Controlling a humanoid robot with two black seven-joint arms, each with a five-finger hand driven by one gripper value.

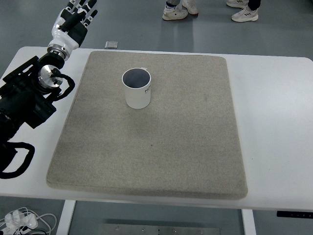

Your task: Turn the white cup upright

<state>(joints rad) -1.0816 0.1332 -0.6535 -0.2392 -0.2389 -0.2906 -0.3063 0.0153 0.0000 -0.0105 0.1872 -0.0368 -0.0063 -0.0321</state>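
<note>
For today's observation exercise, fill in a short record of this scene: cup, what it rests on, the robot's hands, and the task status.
cup: white cup, upright, opening up
rests on: grey mat, far centre, on white table
left hand: past the table's far-left corner, fingers relaxed, holding nothing, apart from the cup
right hand: out of view
task status: cup already stands upright

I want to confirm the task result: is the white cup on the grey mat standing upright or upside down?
Upright. The white cylindrical cup stands on the grey felt mat with its open mouth upward; its dark inside is visible.
</note>
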